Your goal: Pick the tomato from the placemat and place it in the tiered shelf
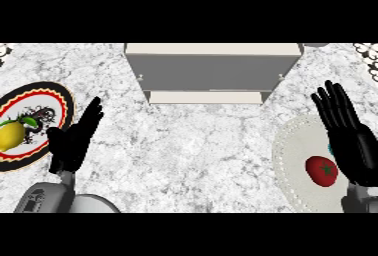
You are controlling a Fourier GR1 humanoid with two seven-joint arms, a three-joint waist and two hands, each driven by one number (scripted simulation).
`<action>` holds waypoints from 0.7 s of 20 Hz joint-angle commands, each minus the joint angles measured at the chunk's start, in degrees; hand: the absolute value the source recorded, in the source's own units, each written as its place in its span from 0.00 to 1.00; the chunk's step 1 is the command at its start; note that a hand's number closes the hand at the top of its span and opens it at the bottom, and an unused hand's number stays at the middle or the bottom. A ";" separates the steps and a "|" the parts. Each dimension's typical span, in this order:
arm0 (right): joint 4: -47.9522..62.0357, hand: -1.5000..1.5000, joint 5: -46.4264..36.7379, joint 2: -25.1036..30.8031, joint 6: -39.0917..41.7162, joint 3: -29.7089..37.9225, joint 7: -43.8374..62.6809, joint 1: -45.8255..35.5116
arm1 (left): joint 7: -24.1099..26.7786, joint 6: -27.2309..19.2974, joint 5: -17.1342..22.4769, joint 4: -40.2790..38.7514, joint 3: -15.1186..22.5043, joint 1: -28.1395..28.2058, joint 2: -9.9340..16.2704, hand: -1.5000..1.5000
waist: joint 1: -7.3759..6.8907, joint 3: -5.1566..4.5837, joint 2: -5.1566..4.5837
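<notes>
I look steeply down at a grey-white marbled table (199, 160). At twelve o'clock, against the far edge, stands the tiered shelf (212, 70): a cream top board, a grey body beneath it, and a lower cream ledge jutting toward me.

At about four o'clock lies a pale round placemat (295, 165) with a lacy rim, partly cut off by the right edge of the view. The tomato (321, 169) sits on it, red with a small green stem mark, just left of my right hand (353, 140). That hand rises from the lower right corner with its black fingers straight and spread, pointing toward twelve o'clock. It holds nothing. It overlaps the placemat beside the tomato; I cannot tell whether it touches the tomato. A small teal patch shows at the hand's edge just above the tomato, and I cannot tell what it is.

At nine o'clock a round plate (44, 107) with a red, black and cream patterned rim lies on the table, cut by the left edge. A yellow lemon (10, 136) with a green leaf rests on it.

My left hand (72, 142) stands at about eight o'clock, just right of the plate, fingers straight, together and tilted toward one o'clock, holding nothing. Its grey forearm (44, 197) enters from the lower left corner.
</notes>
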State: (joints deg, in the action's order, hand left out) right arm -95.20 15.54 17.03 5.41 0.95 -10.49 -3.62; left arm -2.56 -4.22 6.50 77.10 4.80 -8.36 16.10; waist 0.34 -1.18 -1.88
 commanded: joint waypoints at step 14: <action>34.83 0.00 -5.48 13.08 2.98 12.68 -9.44 -8.46 | 2.52 -0.85 -5.50 4.56 5.83 -2.71 -3.08 0.50 | -2.31 1.42 1.18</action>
State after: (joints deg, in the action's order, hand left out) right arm -72.01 13.60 31.35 12.59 10.30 -12.30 -8.64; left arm -0.33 -5.48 2.19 80.93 9.02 -11.66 13.42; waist -1.08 0.19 -0.98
